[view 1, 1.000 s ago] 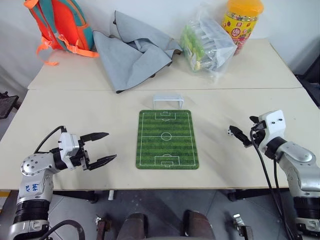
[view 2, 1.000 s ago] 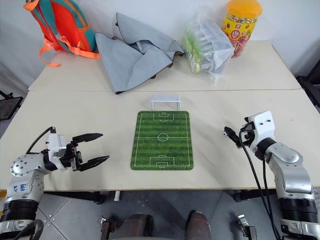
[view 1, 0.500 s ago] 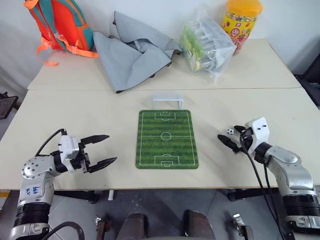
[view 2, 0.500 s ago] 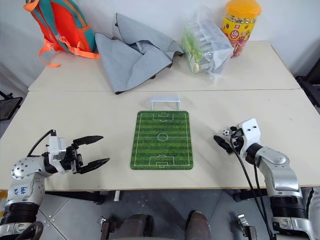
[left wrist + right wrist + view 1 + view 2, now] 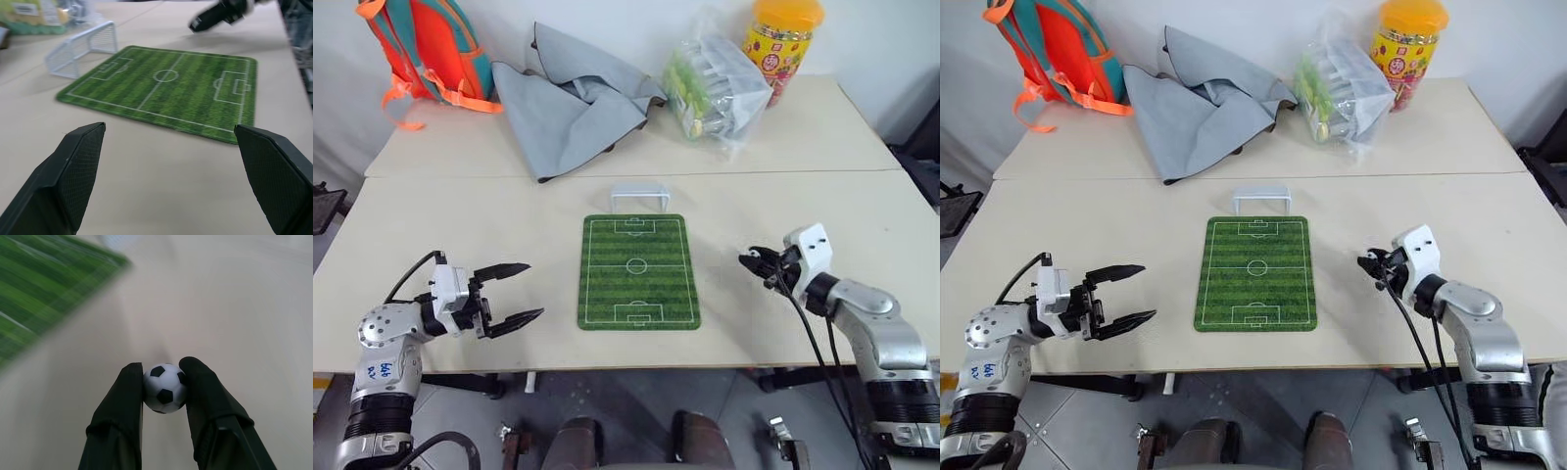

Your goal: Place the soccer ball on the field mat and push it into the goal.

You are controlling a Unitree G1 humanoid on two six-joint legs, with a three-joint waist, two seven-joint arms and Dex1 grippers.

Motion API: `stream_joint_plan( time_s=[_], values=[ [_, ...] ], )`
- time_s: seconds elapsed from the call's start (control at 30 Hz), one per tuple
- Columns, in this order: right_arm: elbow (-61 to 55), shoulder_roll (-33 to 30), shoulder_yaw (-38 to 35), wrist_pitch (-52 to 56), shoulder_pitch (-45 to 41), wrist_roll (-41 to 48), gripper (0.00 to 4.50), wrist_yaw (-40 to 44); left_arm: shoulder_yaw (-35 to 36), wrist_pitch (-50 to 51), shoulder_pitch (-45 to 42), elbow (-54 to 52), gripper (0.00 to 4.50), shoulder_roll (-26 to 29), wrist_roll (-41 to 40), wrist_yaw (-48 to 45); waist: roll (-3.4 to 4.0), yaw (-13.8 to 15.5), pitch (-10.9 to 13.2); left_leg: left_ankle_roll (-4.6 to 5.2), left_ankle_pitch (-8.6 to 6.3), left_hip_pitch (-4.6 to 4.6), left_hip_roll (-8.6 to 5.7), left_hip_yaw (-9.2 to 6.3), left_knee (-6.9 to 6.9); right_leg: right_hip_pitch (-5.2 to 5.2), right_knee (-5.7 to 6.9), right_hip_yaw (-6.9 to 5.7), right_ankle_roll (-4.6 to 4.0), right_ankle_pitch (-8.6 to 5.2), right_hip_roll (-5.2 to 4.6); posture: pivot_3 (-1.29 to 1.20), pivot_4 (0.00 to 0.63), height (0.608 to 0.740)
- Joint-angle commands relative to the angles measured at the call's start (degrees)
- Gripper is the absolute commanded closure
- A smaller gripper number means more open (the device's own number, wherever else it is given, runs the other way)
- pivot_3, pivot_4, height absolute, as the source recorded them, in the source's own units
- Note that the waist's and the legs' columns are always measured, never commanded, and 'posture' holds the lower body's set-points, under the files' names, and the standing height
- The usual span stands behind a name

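I've got the ball pinched in the right gripper, left gripper wide open; I'd carry it low & slow to the mat.

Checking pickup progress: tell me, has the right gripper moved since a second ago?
Yes. The right gripper, shut on the soccer ball, has moved toward the field mat, narrowing the gap.

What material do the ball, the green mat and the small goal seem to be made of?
Ball: probably hard plastic, smooth with a slight shine. Mat: likely printed fabric over rubber or foam; flat, matte, with rounded corners. Goal: seemingly white plastic, a thin frame with fine mesh.
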Motion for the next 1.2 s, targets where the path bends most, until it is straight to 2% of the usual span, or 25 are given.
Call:
stream_joint_plan(
  time_s=[0.03,0.13,0.3,0.37,0.7,1.2],
  values=[
    [-9.7,-2.7,3.3,7.1,-2.6,2.5,3.64,2.6,-0.1,-1.3,-0.6,1.1,0.0,-0.2,-1.2,-2.4,-0.03,-0.1,0.0,0.0,0.0,0.0,0.01,0.06,0.0,-0.03,0.01,0.05,0.0,0.0,0.01,0.0,0.15,0.74],
    [-15.4,-4.2,14.4,14.7,-8.8,3.1,3.64,8.9,-1.0,-3.1,-2.3,4.6,0.0,-0.4,-0.1,-4.5,-0.07,-0.2,0.0,0.02,-0.01,0.01,0.04,0.14,0.02,-0.11,0.04,0.16,-0.02,0.01,0.03,0.0,0.15,0.74],
    [-14.8,-3.5,27.3,13.6,-16.1,-1.8,3.64,15.6,-2.1,-5.3,-4.3,7.5,0.0,-1.6,0.5,-5.6,-0.16,0.1,0.1,0.05,-0.11,-0.02,0.09,0.16,0.07,-0.17,0.05,0.18,-0.04,0.02,0.09,0.0,0.15,0.74],
    [-13.2,-2.6,30.1,12.4,-17.9,-3.0,3.64,17.4,-2.4,-5.9,-4.5,7.7,0.0,-2.1,0.6,-5.5,-0.23,0.2,0.1,0.11,-0.18,-0.09,0.06,0.18,0.15,-0.17,0.02,0.18,-0.04,0.03,0.07,0.0,0.15,0.74],
    [-4.8,2.1,37.7,8.6,-22.4,-8.7,3.64,22.6,-1.2,-6.8,-1.2,4.6,0.0,-2.4,-0.4,-3.9,-0.36,-0.4,0.1,0.09,-0.24,-0.1,0.1,0.21,0.19,-0.19,0.02,0.16,-0.03,0.03,0.1,0.0,0.15,0.74],
    [0.9,7.3,37.7,5.5,-24.6,-12.6,3.64,25.1,-0.6,-6.8,1.1,1.9,0.0,-2.3,-0.8,-1.4,-0.36,-1.5,0.1,0.07,-0.24,-0.05,0.16,0.25,0.22,-0.19,0.06,0.19,-0.03,0.03,0.12,0.0,0.15,0.74]
  ],
)
